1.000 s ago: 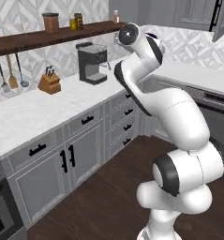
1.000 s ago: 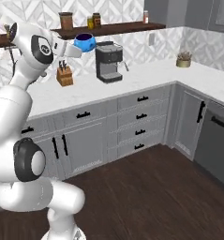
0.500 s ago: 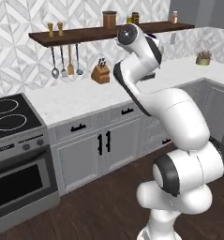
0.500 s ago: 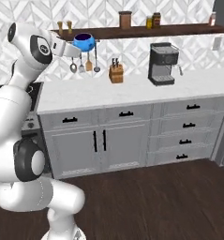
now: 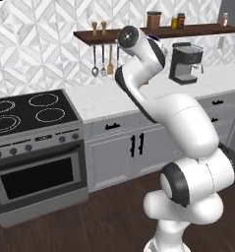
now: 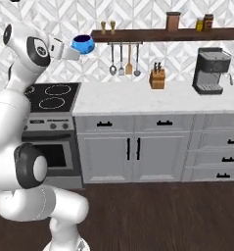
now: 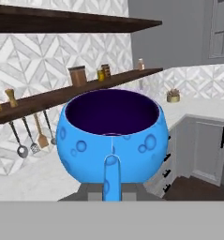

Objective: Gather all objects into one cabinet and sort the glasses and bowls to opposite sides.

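Base swung left; end effector [image 6: 75,50] clamped on blue bowl [image 6: 82,44].

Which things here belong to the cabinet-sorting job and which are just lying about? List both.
Part of the job:
- blue bowl, held up high in the shut end effector

Just lying about:
- coffee machine on the counter
- knife block
- hanging utensils under the wooden shelf
- jars on that shelf
- stove

Bowl [image 6: 82,43] high above stove [image 6: 52,96] — coffee machine [image 6: 209,71] right on counter [image 6: 138,100], knife block [image 6: 157,78] between.
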